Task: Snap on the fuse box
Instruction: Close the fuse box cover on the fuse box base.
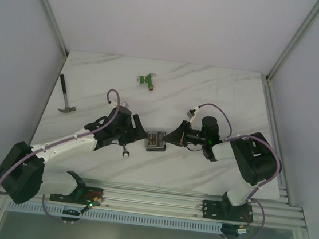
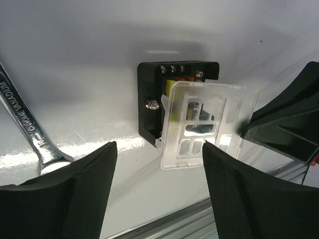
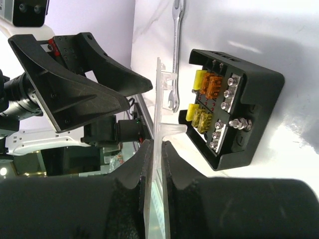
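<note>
The fuse box [image 1: 157, 142] is a black square base lying open on the table between my two grippers. Its orange and yellow fuses show in the right wrist view [image 3: 234, 114]. My right gripper [image 3: 160, 149] is shut on the clear lid [image 3: 160, 94] and holds it by one edge, just above the base's open face. In the left wrist view the lid [image 2: 207, 124] overlaps the base [image 2: 149, 104] at a tilt. My left gripper [image 2: 159, 194] is open and empty, a little short of the box, its fingers wide on either side.
A steel wrench [image 2: 25, 124] lies on the table left of the box and below my left gripper in the top view [image 1: 125, 151]. A hammer [image 1: 65, 95] lies at the far left. A green connector [image 1: 147, 80] lies at the back. An aluminium rail [image 1: 156, 200] runs along the near edge.
</note>
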`<control>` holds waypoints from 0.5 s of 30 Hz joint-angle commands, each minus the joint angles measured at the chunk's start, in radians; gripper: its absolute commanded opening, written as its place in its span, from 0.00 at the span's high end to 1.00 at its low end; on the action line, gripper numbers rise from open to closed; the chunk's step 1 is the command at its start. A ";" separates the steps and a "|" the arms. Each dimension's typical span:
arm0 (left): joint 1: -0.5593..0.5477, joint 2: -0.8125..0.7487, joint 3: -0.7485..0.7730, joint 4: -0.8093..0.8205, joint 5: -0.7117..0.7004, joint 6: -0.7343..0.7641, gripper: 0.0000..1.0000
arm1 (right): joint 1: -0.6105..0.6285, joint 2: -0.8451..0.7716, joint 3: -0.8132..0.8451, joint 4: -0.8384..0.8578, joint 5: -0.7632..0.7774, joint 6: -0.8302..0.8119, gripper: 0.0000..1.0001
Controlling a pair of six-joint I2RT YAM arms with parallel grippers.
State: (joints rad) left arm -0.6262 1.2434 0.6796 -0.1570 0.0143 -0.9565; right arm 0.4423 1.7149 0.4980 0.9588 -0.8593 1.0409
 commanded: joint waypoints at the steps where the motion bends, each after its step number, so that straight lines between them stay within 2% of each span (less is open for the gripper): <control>1: -0.009 0.018 0.029 0.015 0.003 0.000 0.23 | -0.026 0.012 0.005 -0.006 -0.004 -0.041 1.00; 15: -0.036 0.088 0.062 0.026 0.002 0.007 0.31 | -0.044 0.068 0.037 -0.034 -0.062 -0.067 1.00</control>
State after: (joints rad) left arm -0.6537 1.3087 0.7097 -0.1490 0.0143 -0.9562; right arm 0.3985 1.7679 0.5060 0.9138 -0.8822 0.9974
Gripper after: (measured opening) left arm 0.697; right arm 0.162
